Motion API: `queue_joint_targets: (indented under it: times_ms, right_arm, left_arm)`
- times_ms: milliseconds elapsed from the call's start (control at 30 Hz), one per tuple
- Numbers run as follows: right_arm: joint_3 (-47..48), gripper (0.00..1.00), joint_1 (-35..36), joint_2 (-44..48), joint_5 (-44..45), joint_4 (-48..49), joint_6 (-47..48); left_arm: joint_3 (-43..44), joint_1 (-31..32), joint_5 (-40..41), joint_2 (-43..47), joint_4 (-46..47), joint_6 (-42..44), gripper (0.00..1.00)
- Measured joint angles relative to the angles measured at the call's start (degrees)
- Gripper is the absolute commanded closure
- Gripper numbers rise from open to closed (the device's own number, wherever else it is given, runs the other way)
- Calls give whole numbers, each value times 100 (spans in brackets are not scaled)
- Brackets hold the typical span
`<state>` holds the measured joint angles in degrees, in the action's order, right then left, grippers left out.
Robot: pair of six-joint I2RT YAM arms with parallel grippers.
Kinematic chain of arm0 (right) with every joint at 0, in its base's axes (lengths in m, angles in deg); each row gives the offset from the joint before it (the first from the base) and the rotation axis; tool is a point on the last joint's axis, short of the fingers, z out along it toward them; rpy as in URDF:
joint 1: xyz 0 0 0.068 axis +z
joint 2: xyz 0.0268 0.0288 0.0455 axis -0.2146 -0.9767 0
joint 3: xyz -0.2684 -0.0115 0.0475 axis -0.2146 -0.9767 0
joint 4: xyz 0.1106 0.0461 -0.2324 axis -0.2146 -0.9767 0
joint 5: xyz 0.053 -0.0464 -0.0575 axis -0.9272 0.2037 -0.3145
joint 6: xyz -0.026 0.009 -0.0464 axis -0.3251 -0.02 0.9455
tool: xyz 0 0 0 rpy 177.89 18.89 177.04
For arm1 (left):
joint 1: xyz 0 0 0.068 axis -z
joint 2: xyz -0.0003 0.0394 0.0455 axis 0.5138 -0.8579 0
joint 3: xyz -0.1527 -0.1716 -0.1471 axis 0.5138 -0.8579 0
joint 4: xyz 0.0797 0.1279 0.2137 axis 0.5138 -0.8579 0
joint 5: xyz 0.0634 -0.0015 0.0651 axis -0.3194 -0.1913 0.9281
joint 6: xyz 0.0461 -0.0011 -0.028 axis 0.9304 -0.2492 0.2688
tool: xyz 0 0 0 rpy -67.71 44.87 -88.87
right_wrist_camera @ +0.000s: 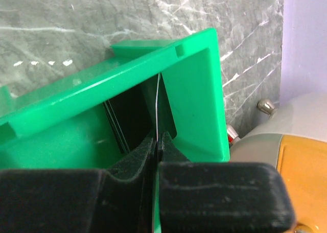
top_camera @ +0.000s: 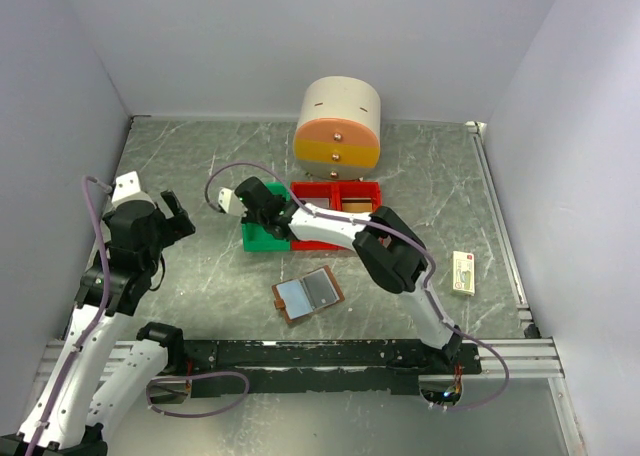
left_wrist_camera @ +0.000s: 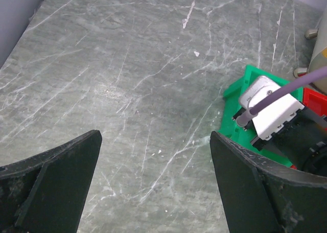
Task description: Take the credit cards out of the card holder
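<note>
While nipping a thin pale credit card [right_wrist_camera: 158, 97] edge-on in the green plastic bin [right_wrist_camera: 196, 90], clamps right gripper [right_wrist_camera: 156, 139] tight, since light, stiff, slick; holds left gripper [left_wrist_camera: 155, 141] spread.

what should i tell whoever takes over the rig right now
Left fingers: wide open, empty, hovering over the bare table beside the green bin.
Right fingers: shut on what looks like a thin card, seen edge-on, inside the green bin.
Card holder: lies open on the table near the arm bases, clear of both arms.
Done: this card is out of the holder.
Left: let the card go in the bin, then check the holder. From here I cannot tell whether any card is in it.
</note>
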<state>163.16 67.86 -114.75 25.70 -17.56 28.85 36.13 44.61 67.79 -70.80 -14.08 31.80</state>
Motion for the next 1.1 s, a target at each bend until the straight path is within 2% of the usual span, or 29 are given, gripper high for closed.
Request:
queue_joint_targets:
  times_ms: [400, 567, 733, 1100]
  right_arm:
    - [337, 96, -87, -365, 109, -13, 345]
    - [339, 88, -90, -404, 107, -17, 422]
    - [339, 72, -98, -404, 55, -129, 402]
    - [339, 66, -116, -402, -175, -310, 313]
  left_arm:
    - [0, -11, -7, 50, 0, 0, 1]
    - [0, -11, -15, 50, 0, 0, 1]
    - [0, -11, -26, 31, 2, 0, 1]
    - [0, -11, -118, -31, 2, 4, 1]
